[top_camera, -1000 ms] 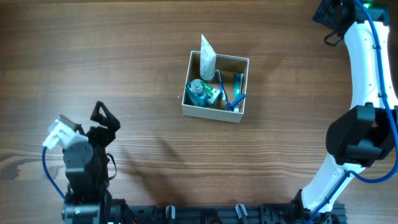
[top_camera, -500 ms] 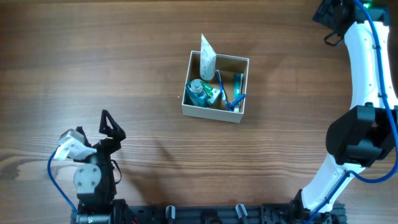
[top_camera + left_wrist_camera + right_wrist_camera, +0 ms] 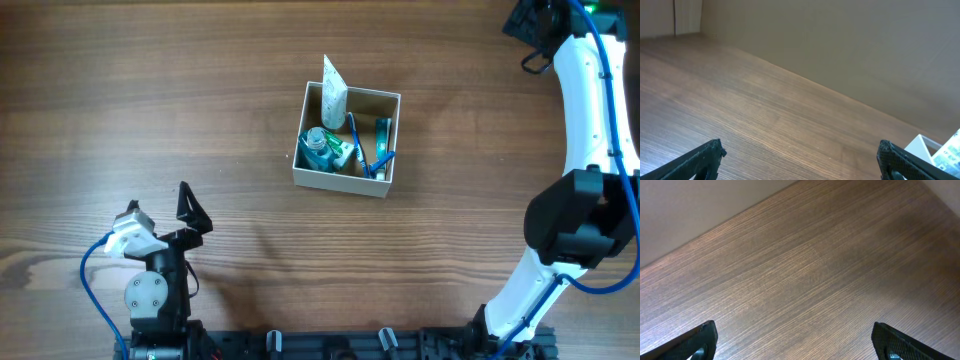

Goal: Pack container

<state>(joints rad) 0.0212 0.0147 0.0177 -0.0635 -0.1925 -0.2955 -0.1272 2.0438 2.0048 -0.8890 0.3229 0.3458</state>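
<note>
container: small square box (image 3: 340, 179) with white walls and a brown inside, open on top. It sits just above and a little right of the middle of the overhead frame, turned slightly askew.
inside it: pretty full tbh. A teal bottle (image 3: 318, 148) is in the left half, a blue toothbrush (image 3: 358, 146) runs diagonally through the middle, and a green item (image 3: 382, 134) lies along the right wall, though I can't make out what it is.
white tube: (image 3: 333, 90) leans in the upper left corner of the box and pokes out past the rim.
surface: dark wood grain (image 3: 150, 90).
left fingers: (image 3: 700, 160) spread wide with nothing between them. In the overhead frame they're at the lower left, well apart from the box. The left wrist view catches just a white corner of the box at its lower right edge.
right fingers: (image 3: 695, 340) also spread wide and holding nothing, with only wood grain between them in the right wrist view.
right arm: white (image 3: 590, 100), running up the right edge of the overhead frame into the upper right corner, well apart from the box.
</note>
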